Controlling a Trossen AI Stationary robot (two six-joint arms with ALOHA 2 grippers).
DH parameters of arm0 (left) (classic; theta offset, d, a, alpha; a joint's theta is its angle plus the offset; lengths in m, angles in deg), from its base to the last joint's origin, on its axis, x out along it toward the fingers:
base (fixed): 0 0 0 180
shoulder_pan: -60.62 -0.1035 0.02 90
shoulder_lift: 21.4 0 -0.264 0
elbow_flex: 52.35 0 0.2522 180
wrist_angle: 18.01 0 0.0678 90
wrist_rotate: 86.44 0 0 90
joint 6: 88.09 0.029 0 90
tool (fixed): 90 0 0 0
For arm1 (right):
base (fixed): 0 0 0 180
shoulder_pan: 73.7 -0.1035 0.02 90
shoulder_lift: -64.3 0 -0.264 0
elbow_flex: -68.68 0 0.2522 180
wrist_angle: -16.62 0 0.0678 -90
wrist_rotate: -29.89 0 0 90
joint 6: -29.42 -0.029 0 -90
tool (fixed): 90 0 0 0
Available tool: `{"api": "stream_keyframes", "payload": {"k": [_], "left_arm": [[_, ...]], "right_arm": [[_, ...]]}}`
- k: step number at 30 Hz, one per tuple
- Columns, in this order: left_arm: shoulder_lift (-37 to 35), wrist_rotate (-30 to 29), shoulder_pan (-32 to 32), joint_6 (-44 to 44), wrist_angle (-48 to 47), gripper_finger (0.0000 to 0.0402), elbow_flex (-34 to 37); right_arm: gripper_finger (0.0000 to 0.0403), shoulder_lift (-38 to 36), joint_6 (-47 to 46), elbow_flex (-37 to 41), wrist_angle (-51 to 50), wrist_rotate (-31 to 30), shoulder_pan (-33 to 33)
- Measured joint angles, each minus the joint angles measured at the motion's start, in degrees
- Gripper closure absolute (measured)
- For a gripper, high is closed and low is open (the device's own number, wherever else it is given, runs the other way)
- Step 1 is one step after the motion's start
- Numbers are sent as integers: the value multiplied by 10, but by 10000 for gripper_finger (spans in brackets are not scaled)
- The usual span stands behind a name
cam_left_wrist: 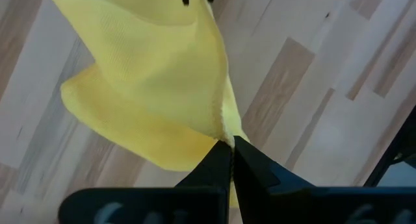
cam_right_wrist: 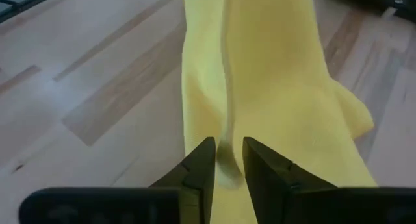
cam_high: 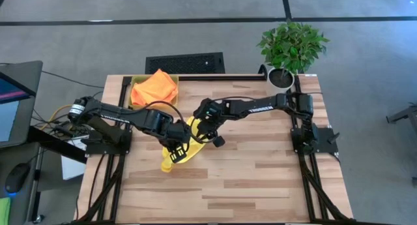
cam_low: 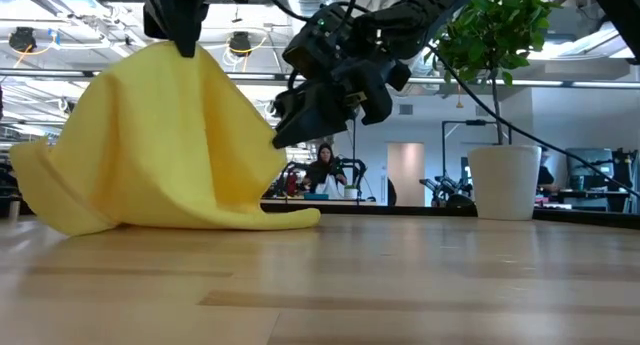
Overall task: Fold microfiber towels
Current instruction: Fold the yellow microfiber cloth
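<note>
A yellow microfiber towel [cam_high: 184, 153] [cam_low: 170, 135] is held up by my left gripper near the middle of the table. Its lower part [cam_low: 200, 220] lies on the wood. My left gripper [cam_high: 174, 149] [cam_left_wrist: 227, 145] is shut on it at its highest point [cam_low: 185, 40]. My right gripper [cam_high: 207, 132] [cam_right_wrist: 227, 156] is closing on it lower down, on its right side [cam_low: 280, 135]. Orange towels [cam_high: 155, 87] lie piled in a bin at the far left. The pink towel is out of view. My left gripper pinches a hemmed edge of the yellow towel [cam_left_wrist: 220, 130] between its two fingertips, from above. The towel hangs below it in slack folds, its lower end on the table. My right gripper is closing on a fold of the yellow towel [cam_right_wrist: 226, 143] between its two fingers, slanting down from the table's right. That side of the towel is lifted off the table.
A yellowish bin [cam_high: 134, 81] with the orange towels stands at the far left. A potted plant [cam_high: 291, 45] [cam_low: 500, 175] stands at the far right corner. Bare wood [cam_high: 260, 179] lies toward the near and right edges. A person shows far off in the room [cam_low: 325, 165].
</note>
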Motion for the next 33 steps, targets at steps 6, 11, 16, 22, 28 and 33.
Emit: {"api": "stream_keyframes", "payload": {"k": [6,11,16,22,28,33], "left_arm": [[0,-1,0,0,5,401,0],[0,-1,0,-6,5,401,0],[0,-1,0,-12,5,401,0],[0,-21,0,-18,2,401,0],[0,-83,-16,-40,4,401,0],[0,-150,-42,-51,26,401,-9]], "right_arm": [[301,1,0,0,6,0,-2],[340,1,0,0,-13,0,-1],[389,-3,-21,-3,-42,0,5],[397,-55,-15,-21,-148,-45,21],[399,-168,-44,-21,-223,-83,48],[399,-262,-60,-21,-249,-177,63]]}}
